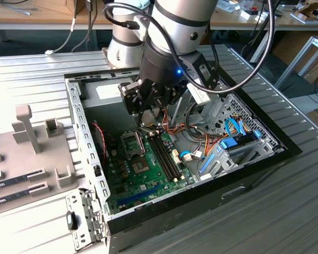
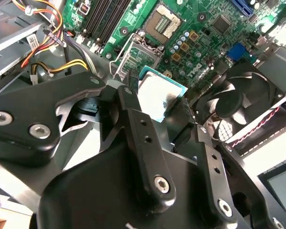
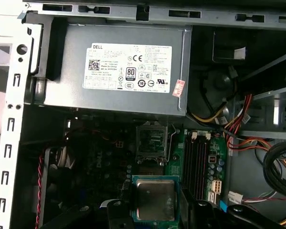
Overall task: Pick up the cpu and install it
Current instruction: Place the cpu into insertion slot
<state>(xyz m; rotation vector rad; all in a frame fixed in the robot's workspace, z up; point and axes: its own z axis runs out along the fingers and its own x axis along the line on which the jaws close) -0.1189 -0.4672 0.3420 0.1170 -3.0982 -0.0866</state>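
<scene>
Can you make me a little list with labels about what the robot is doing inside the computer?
Place: open computer case on a ribbed metal table
Gripper: gripper closed on the cpu
Cpu: silver top, green edge, held above the motherboard, not in the socket
Socket: socket has no chip in it and sits beside the memory sticks
Nearby: grey power supply, black fan
</scene>
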